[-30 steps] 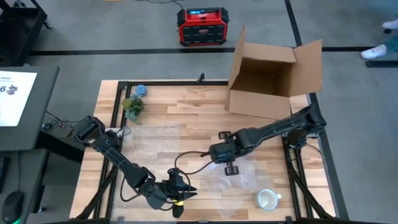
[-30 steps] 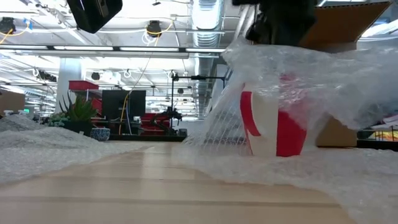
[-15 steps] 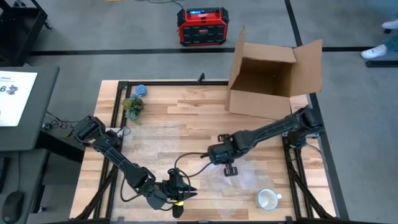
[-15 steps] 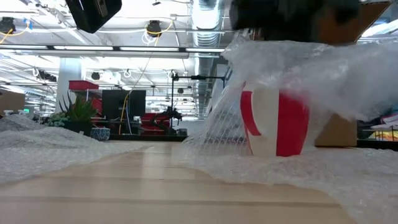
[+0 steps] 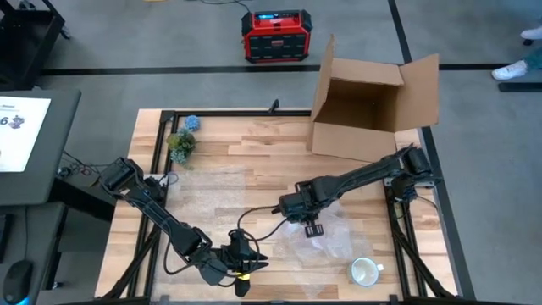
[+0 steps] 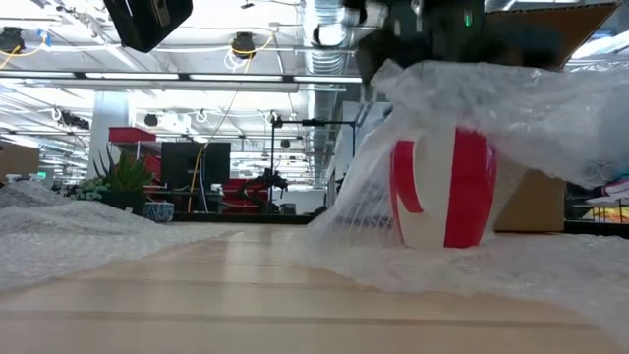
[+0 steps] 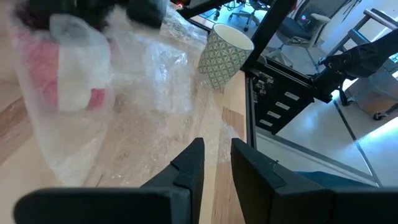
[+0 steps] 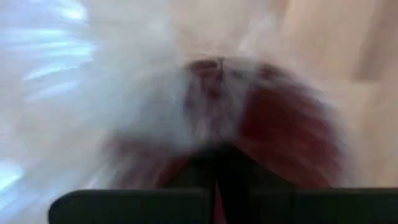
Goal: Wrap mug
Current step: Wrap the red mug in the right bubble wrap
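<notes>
A red and white mug (image 6: pixel 444 192) stands upright on the table under a draped fold of clear bubble wrap (image 6: pixel 511 98). The rest of the wrap (image 5: pixel 220 199) lies flat on the wood. My right gripper (image 5: pixel 310 225) hangs right above the mug, shut on the wrap, and hides the mug in the high view. My left gripper (image 5: pixel 243 264) waits at the near edge, left of the mug. Its fingers (image 7: pixel 215 167) stand a narrow gap apart with nothing between them. My right gripper holds the bubble wrap (image 6: pixel 423 74) where it is gathered above the mug's top, coming from above with fingers pointing down. From there the wrap falls over both sides of the mug onto the table. Blur hides the pinch itself in the right wrist view.
A patterned cup (image 5: pixel 364 271) stands near the front right corner. An open cardboard box (image 5: pixel 364 110) sits at the far right. A small plant (image 5: pixel 180 144) and a blue object (image 5: pixel 192 122) sit at the far left.
My right gripper has moved a little toward the table's left edge, still shut on the wrap, and has drawn the fold back, leaving more of the mug's front uncovered. In the low view the mug has shifted slightly sideways under the wrap.
</notes>
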You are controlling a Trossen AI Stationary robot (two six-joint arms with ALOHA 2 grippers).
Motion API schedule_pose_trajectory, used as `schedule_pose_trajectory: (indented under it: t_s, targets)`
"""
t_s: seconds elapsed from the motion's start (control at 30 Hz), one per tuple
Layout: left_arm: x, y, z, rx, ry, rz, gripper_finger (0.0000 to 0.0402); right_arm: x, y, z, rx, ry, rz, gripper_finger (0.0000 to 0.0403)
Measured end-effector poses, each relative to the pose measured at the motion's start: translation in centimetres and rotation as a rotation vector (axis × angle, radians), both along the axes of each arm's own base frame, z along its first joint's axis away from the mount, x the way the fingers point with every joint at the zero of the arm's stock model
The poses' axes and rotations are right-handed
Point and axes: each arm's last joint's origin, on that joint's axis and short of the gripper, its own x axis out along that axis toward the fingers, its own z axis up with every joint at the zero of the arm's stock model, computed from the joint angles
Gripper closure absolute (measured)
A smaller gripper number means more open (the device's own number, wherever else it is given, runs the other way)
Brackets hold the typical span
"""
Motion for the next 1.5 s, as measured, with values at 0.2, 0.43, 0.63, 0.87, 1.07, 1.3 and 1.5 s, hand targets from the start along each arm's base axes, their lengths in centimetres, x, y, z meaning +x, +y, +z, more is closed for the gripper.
schedule_pose_trajectory:
  t_s: [0.2, 0.43, 0.63, 0.87, 1.07, 1.3, 1.5]
  targets:
    - [0.0, 0.0, 0.0, 0.000, 0.002, 0.001, 0.0343, -2.1, -0.3, 5.7, 0.023, -0.154, -0.020, 0.0403]
    - [0.0, 0.0, -0.1, 0.004, 0.006, 0.001, 0.0343, -2.7, 0.1, 6.4, 0.164, -0.242, 0.037, 0.0403]
    - [0.0, 0.1, -0.1, 0.008, 0.012, 0.002, 0.0343, -2.6, -0.3, 2.8, 0.187, -0.215, 0.036, 0.0403]
    - [0.0, 0.1, -0.1, 0.003, 0.012, 0.004, 0.0343, -2.1, -1.2, -0.4, 0.216, -0.163, -0.001, 0.0403]
    - [0.0, 0.1, -0.1, -0.003, 0.012, 0.007, 0.0343, -0.8, -0.9, -3.7, 0.204, -0.101, 0.005, 0.0403]
    - [0.0, 0.1, -0.2, -0.012, 0.015, 0.012, 0.0343, -0.7, -0.9, -3.2, 0.180, -0.058, 0.005, 0.0403]
    - [0.0, 0.1, -0.2, -0.019, 0.015, 0.014, 0.0343, -1.4, -1.3, 2.7, 0.122, -0.126, -0.007, 0.0403]
